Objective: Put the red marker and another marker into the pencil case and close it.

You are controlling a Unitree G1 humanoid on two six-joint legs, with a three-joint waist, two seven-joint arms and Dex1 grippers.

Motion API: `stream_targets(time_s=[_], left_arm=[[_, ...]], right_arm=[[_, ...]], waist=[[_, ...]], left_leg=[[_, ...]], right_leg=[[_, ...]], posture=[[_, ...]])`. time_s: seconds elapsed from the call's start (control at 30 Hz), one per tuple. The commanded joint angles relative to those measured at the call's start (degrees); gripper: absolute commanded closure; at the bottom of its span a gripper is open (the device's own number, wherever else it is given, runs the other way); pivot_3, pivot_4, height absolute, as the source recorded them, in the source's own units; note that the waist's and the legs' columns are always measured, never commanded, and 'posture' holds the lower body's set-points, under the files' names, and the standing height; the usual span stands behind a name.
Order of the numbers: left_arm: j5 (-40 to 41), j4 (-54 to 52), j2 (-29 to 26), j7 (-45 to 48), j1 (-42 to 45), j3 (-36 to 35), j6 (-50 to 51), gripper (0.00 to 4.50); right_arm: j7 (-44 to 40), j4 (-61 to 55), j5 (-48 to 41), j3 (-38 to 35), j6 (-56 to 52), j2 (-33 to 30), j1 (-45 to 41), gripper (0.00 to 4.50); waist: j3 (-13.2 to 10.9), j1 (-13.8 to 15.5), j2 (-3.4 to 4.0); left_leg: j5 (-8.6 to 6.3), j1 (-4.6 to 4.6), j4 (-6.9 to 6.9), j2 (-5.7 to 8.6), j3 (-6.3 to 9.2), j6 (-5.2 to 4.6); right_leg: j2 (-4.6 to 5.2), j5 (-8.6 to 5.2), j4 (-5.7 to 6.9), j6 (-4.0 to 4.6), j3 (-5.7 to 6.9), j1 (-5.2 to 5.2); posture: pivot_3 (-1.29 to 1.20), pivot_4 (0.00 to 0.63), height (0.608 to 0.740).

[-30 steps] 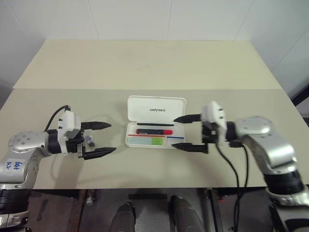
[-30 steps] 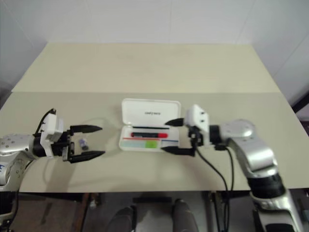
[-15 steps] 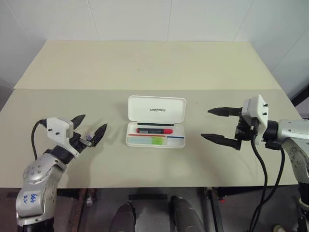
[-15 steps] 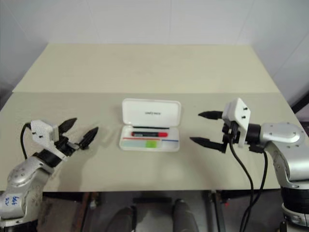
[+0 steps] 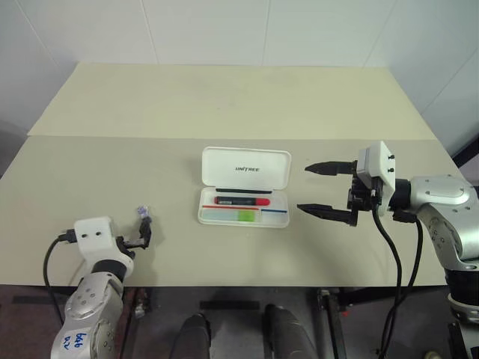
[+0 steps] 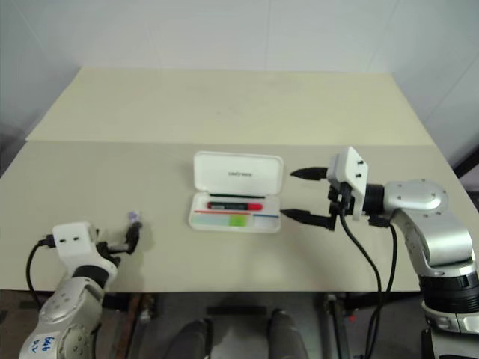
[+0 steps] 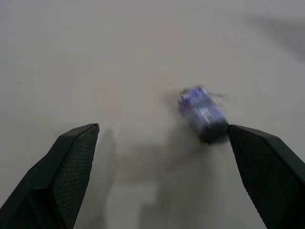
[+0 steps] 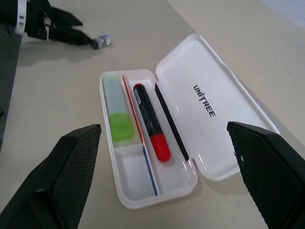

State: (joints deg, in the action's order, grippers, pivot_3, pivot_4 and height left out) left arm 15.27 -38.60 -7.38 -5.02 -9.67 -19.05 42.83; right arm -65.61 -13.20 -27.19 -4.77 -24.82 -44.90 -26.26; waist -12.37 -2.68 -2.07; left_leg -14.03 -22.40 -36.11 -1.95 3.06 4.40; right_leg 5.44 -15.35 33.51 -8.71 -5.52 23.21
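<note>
Left of my right claw (image 5: 323,190), jaws apart, pencil case (image 5: 247,168) lies open on desk (image 5: 224,105), red marker (image 5: 241,200) and green marker (image 5: 238,216) inside; left claw (image 7: 162,143) apart, empty

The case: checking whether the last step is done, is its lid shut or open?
Open. The case's lid lies folded back flat, and the red marker and green marker show inside.

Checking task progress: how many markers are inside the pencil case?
2. The red marker lies in the pencil case nearer the open lid; the green-capped marker lies beside it, across the red line. None visible elsewhere.
</note>
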Motion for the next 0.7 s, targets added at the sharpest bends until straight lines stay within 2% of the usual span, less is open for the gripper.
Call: stream_targets(time_s=[0.03,0.47,0.57,0.7], left_arm=[[-1.14,-1.65,0.28,-1.42,1.59,0.59,0.68,0.0],[-2.17,3.11,0.42,-2.56,8.22,1.74,5.33,0.0],[-1.54,3.11,0.78,-2.37,8.54,0.93,6.6,0.61],[-1.85,3.29,0.33,-2.12,9.1,0.67,7.68,2.03]], right_arm=[[0.01,-1.32,-1.27,-0.43,0.2,-0.38,-1.46,0.04],[1.6,-4.78,-3.1,-2.59,-1.74,-1.43,1.26,0.04],[2.45,-5.74,-3.66,-2.77,-2.07,-1.39,1.55,0.0],[3.21,-6.45,-4.14,-2.86,-2.23,-1.35,1.75,0.0]], waist=[[0.0,-0.06,-0.01],[0.01,0.71,-0.01],[0.0,0.76,-0.01],[0.01,0.92,-0.01]], left_leg=[[0.0,0.0,0.01,0.0,0.0,0.0],[-0.02,-0.03,0.06,0.01,-0.02,-0.02],[-0.03,-0.03,0.07,0.01,-0.02,-0.02],[-0.02,-0.03,0.06,0.01,-0.02,-0.02]], right_leg=[[0.0,0.02,-0.04,0.01,0.0,-0.01],[0.0,0.03,-0.09,-0.01,0.0,0.0],[0.0,0.03,-0.09,-0.01,0.0,0.01],[0.0,0.03,-0.1,-0.01,0.0,0.0]], posture=[[0.0,0.15,0.74],[0.0,0.15,0.74],[0.0,0.15,0.74],[0.0,0.15,0.74]])
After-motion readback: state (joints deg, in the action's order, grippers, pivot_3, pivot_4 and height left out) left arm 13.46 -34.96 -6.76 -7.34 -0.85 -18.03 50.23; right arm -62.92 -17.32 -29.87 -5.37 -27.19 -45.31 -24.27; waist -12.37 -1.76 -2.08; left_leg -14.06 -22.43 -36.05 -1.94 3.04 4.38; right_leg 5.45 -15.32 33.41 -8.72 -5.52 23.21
